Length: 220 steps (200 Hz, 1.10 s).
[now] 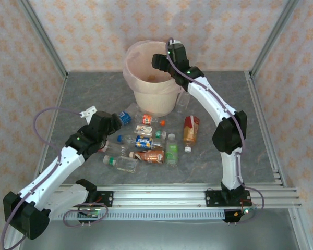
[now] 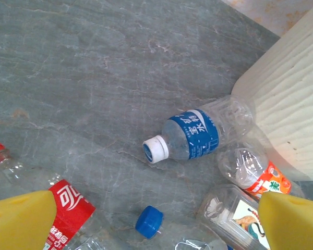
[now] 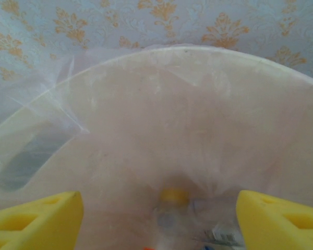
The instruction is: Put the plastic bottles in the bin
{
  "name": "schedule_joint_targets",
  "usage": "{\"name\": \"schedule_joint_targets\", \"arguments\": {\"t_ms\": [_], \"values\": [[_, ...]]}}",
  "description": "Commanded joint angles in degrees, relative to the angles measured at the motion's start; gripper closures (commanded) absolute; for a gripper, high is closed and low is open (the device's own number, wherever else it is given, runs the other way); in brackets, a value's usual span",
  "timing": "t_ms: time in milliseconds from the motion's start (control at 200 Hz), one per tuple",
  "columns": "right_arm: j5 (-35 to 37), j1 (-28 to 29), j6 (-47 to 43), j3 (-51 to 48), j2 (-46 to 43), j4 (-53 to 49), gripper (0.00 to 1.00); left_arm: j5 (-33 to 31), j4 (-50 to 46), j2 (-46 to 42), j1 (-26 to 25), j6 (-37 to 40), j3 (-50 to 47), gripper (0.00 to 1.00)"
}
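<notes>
The btls lie heaped mid-frame in the top view, just below the bin. They look like empty thin plastic, so prob light, crushable, slick and apt to roll. I'd pinch across the body at the label, not the cap. Nearest target in the left wrist view is the blue-label btl, on its side. Its long axis runs lower left to upper right, white cap at lower left, base at the bin wall; touching or not, can't tell. My left gripper hangs above it, jaws spread wide, nothing in them. My right gripper is over the bin mouth, jaws apart, empty. A yellow-capped btl lies down in the liner.
</notes>
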Motion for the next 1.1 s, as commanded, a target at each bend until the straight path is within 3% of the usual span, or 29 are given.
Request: {"name": "schedule_joint_targets", "arguments": {"t_ms": [0,270,435,545,831,1096], "values": [[2.2,0.1,-0.3,2.2,-1.3,-3.3,0.18,-1.9,-1.7,0.2,0.7,-1.4,-0.5,0.00],[-0.6,0.1,0.0,-0.7,-7.7,-3.3,0.12,-1.0,-2.0,1.5,1.1,-1.4,-0.2,0.00],[-3.8,0.1,0.5,-8.0,-15.8,-0.4,0.07,-0.8,-3.3,2.3,1.5,-1.7,0.4,0.00],[-4.8,0.1,1.2,-15.7,-23.2,2.4,0.00,-0.9,-5.8,3.1,1.6,-2.8,1.7,0.00],[-5.9,0.1,1.0,-38.7,-41.6,12.2,0.01,-0.2,-9.2,4.1,2.4,-4.3,3.7,0.00],[0.4,0.2,3.1,-58.8,-58.1,17.7,0.01,-7.7,-21.8,4.0,4.9,-14.1,4.0,0.00]]}}
